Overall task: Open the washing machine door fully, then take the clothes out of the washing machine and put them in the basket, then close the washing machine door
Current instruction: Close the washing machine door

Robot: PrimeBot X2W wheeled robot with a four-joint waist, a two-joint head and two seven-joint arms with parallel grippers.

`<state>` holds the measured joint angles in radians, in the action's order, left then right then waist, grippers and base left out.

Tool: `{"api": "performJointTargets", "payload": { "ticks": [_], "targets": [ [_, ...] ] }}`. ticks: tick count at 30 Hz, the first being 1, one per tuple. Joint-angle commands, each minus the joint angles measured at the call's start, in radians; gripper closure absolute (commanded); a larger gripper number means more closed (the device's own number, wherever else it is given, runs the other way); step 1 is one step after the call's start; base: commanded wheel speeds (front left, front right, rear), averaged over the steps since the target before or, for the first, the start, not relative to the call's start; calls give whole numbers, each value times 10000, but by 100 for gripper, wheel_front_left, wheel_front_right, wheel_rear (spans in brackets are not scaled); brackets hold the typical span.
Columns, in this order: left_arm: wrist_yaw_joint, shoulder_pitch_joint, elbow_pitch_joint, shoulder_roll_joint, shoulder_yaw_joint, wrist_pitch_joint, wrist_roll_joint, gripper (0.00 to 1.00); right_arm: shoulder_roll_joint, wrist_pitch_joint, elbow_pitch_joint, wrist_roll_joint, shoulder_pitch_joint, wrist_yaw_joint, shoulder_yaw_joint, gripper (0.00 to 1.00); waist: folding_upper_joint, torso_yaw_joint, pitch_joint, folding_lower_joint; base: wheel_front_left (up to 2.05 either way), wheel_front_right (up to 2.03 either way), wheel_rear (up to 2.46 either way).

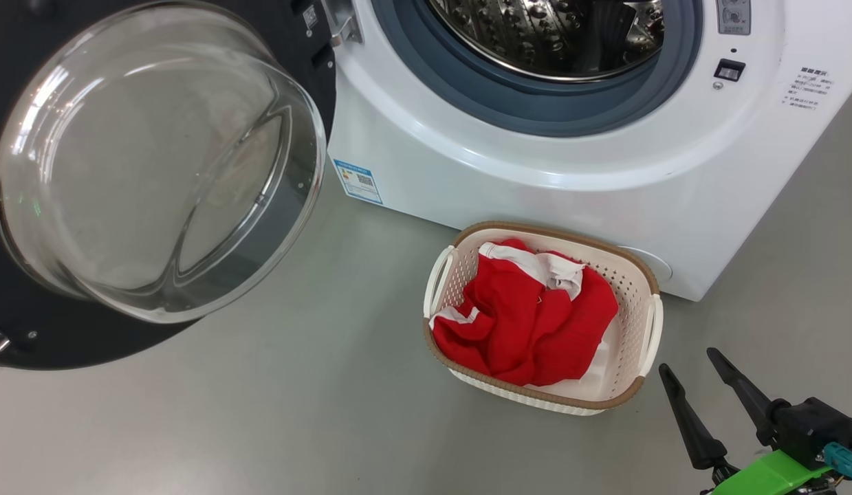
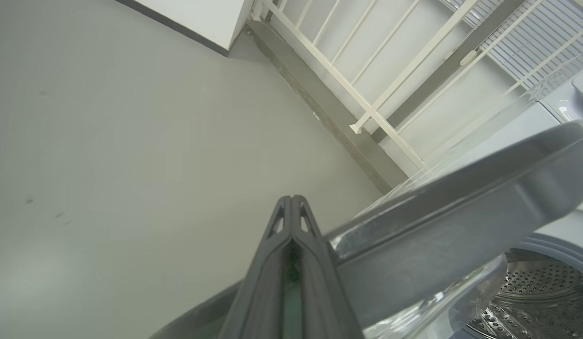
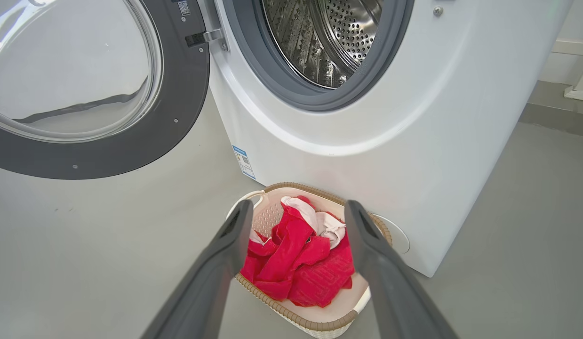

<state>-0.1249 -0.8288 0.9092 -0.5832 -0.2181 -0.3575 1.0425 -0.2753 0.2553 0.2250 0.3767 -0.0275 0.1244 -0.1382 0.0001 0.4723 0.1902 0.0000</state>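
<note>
1. Head view: clothes [image 1: 529, 323] sit in the basket [image 1: 632, 399] on the floor [image 1: 260, 412] by the washing machine [image 1: 536, 185]; door [image 1: 68, 347] wide open.
2. My right pincer [image 1: 688, 360] gapes empty near the basket.
3. Left wrist view: left pincer [image 2: 291, 200] pressed together, empty, beside the door.

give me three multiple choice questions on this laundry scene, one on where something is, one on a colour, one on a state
1. Where are the clothes?
A. in the drum
B. on the floor
C. in the basket

2. What is their main colour?
A. blue
B. red
C. green

3. How is the washing machine door?
A. swung wide open
B. shut
C. ajar by a crack

Answers:
1 C, they lie heaped inside its rim.
2 B, the fabric is red with white panels.
3 A, it stands swung wide beside the washing machine.
</note>
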Motion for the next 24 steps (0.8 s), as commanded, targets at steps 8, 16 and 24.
{"api": "performJointTargets", "payload": {
  "ticks": [8, 16, 24],
  "targets": [
    [-57, 40, -337, -785, 44, -1172, 913, 100, -151, 65, -227, -57, 256, 63, -136, 0, -1, -28, 49, 0, 0, 0, 0],
    [-57, 588, -1272, -777, 406, -2115, 1717, 100, -83, 65, -163, -42, 191, 63, -130, 0, -1, 21, -206, 0, 0, 0, 0],
    [-57, 1320, -2458, -912, 749, -2933, 2451, 100, 14, 65, -144, -51, 74, 63, -113, 0, -1, 94, -426, 0, 0, 0, 0]
  ]
}}
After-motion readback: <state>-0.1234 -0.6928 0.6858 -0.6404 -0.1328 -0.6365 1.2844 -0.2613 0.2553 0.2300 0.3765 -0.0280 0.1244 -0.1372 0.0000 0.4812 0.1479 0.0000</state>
